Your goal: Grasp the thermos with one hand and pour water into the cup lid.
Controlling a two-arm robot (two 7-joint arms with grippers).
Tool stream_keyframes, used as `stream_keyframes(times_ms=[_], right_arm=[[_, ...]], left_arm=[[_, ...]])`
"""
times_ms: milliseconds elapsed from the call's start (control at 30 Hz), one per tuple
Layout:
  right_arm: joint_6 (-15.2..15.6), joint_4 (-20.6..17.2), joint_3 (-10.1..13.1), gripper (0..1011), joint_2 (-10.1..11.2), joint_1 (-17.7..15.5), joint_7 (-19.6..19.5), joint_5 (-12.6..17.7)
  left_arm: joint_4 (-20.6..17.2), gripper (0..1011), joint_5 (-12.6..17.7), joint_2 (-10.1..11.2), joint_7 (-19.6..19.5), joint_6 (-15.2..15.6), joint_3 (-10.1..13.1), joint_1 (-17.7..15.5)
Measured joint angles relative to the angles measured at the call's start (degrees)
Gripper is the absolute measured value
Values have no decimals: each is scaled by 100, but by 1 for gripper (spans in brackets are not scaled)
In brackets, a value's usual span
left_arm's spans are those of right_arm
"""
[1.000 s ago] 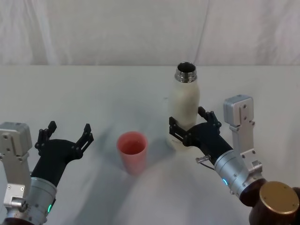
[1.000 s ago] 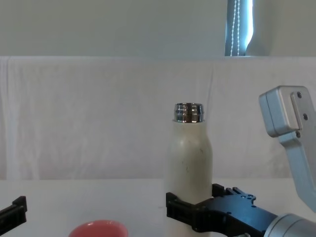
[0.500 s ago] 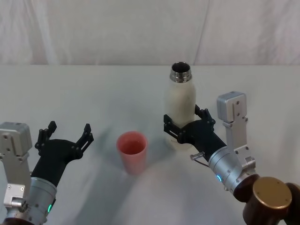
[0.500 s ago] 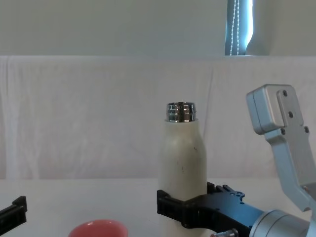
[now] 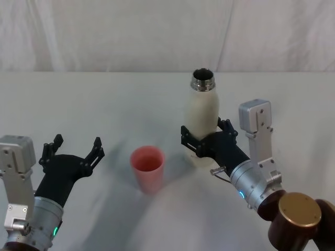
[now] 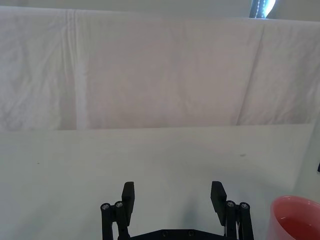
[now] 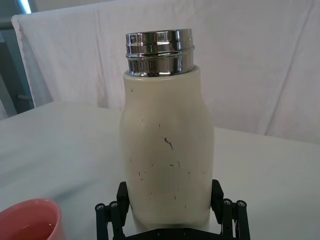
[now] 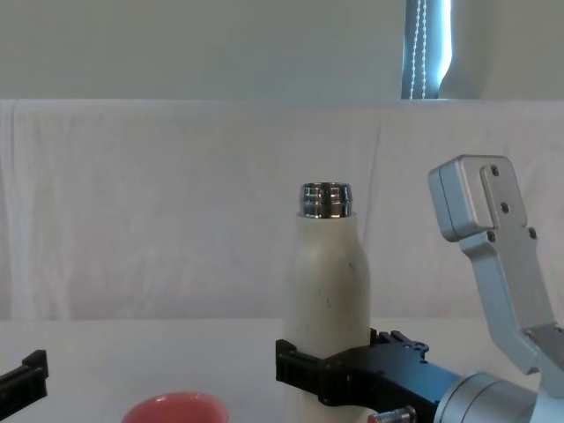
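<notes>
Head view has the right gripper (image 5: pixel 203 142) open around the lower body of the thermos (image 5: pixel 202 116), which stands upright just right of the cup lid (image 5: pixel 148 168). Left gripper (image 5: pixel 71 152) waits spread wide on the cup lid's far side, holding nothing. Risk from here: a grip this low could let the tall thermos swing or slip when tilted, sending water past the small cup lid. Hard to tell how full the thermos is, or whether its base touches the table (image 5: pixel 104 104).

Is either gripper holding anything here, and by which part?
The right gripper isn't holding the thermos yet, only open around its lower body, well below the steel neck. The left gripper is open and holds nothing.
</notes>
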Motion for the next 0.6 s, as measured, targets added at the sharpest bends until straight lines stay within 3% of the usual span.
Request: stream_keyframes(times_ms=[500, 600], right_arm=[[-36, 69, 38, 1001, -18, 60, 25, 86], [-51, 72, 50, 963, -19, 59, 24, 108]], left_arm=[[0, 1001, 0, 0, 0, 0, 0, 0], [0, 1001, 0, 0, 0, 0, 0, 0]])
